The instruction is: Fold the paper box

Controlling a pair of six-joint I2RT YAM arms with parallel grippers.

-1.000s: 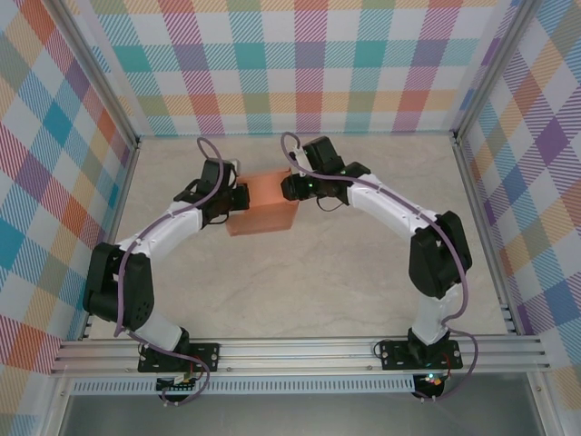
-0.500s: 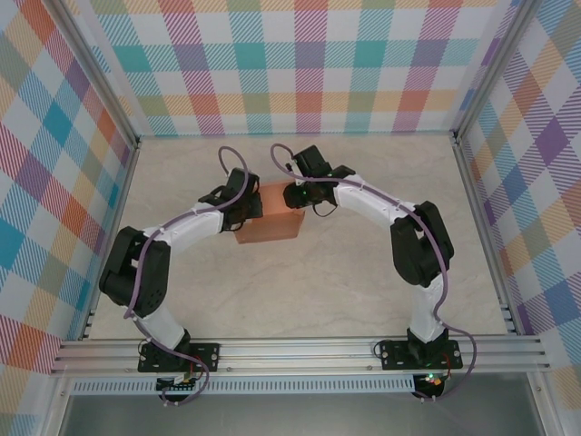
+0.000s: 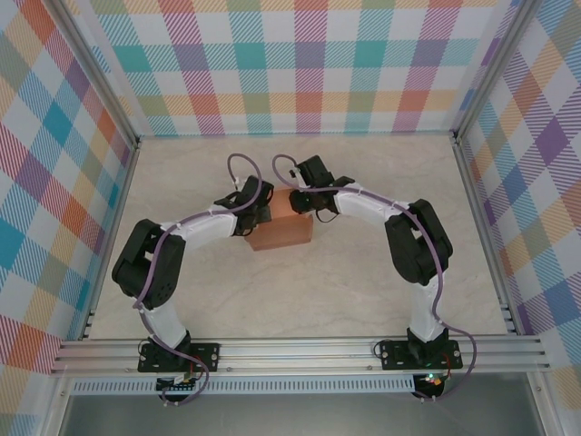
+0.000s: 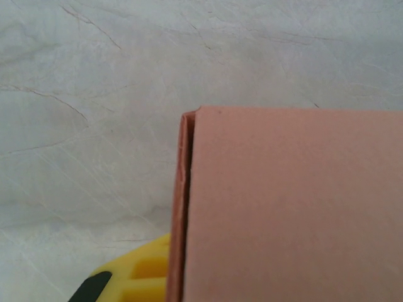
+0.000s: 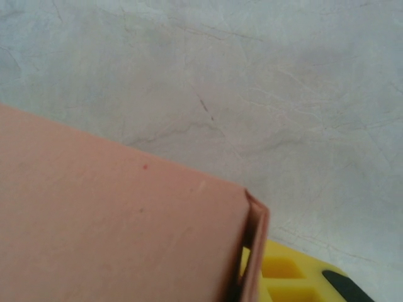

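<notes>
Above the marbled table (image 3: 363, 300), about mid-width and a little past centre toward the checked back wall (image 3: 309, 64): paper box (image 3: 285, 232), salmon-orange, a closed-up rectangle held up between the grippers and slightly skewed.

Left gripper (image 3: 261, 212) is at the paper box's far-left corner, with the left arm (image 3: 195, 227) curving in from the box's left. Right gripper (image 3: 298, 202) is on the box's right edge, with the right arm (image 3: 372, 204) coming in from the box's right. A strip of box shows between the two grippers, so they are apart.

Left wrist view: the paper box (image 4: 296, 207) top panel fills the lower right, with its thin side wall edge-on along the panel's left. Left yellow finger (image 4: 141, 274) sits right against the outside of that wall. The other finger is hidden behind the panel. Left jaws are together, pinched on the box's card wall.

Right wrist view: the paper box (image 5: 113, 226) panel fills the lower left, its corner pointing right. There's a doubled card layer at that corner with a narrow gap between the layers. Right yellow finger (image 5: 283, 277) is just outside that corner, and the other finger is hidden under the panel. Right jaws are clamped on the wall.

Bare table beyond the box in both wrist views.
</notes>
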